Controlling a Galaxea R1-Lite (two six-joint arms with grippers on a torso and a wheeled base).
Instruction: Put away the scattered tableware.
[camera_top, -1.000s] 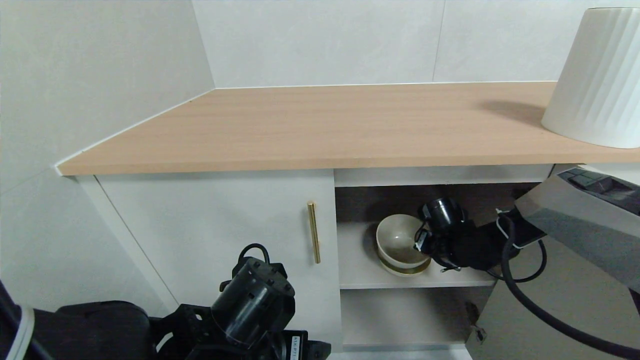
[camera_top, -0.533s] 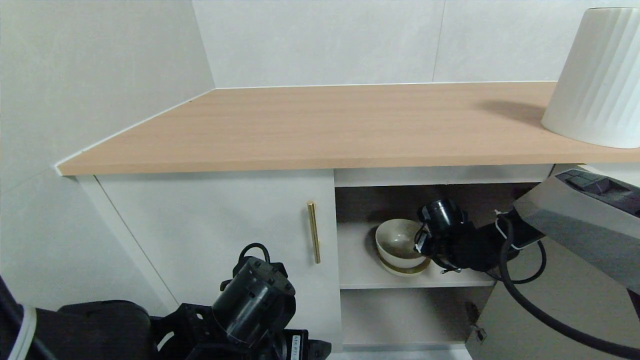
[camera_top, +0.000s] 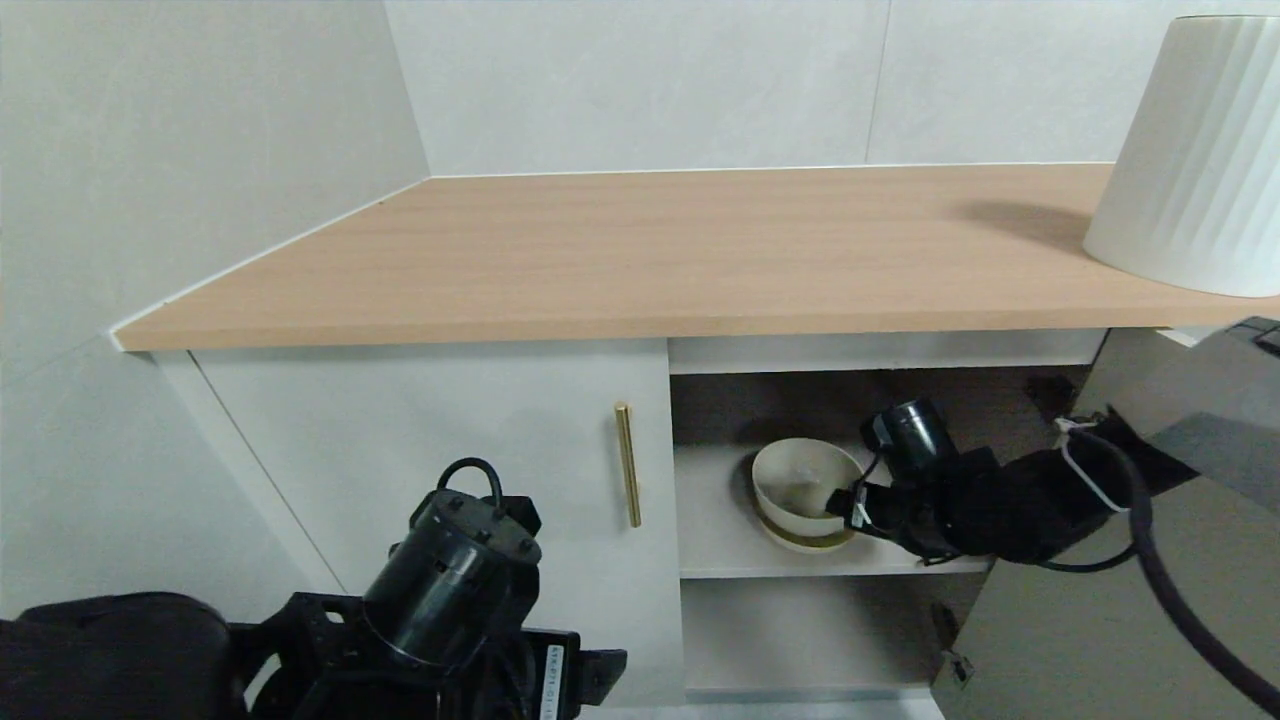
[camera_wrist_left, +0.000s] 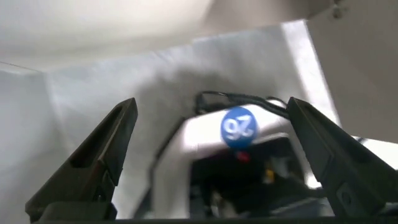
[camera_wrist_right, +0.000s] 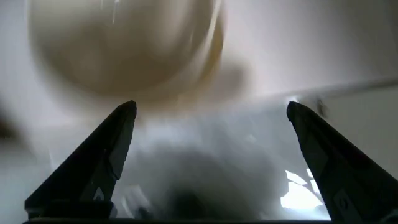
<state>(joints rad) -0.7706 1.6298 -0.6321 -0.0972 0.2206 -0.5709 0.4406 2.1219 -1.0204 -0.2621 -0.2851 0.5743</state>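
Note:
A cream bowl (camera_top: 805, 480) sits upright on a plate with an olive rim (camera_top: 800, 540), on the upper shelf (camera_top: 715, 540) of the open cabinet. My right gripper (camera_top: 848, 505) is just at the bowl's right side, inside the cabinet. In the right wrist view the right gripper (camera_wrist_right: 205, 118) stands open with nothing between its fingers (camera_wrist_right: 115, 134), and the bowl (camera_wrist_right: 124, 50) lies just beyond them. My left gripper (camera_wrist_left: 211, 106) is open and empty; its arm (camera_top: 450, 580) hangs low in front of the closed left door.
The closed left door (camera_top: 430, 470) carries a gold handle (camera_top: 627, 465). The right door (camera_top: 1080, 620) is swung open beside my right arm. A white ribbed shade (camera_top: 1190, 160) stands on the wooden countertop (camera_top: 650, 250). A lower shelf space (camera_top: 800, 630) lies under the bowl.
The bowl went from tilted at the right gripper to level on the plate, and the right arm drew back to the right. The left arm shifted left.

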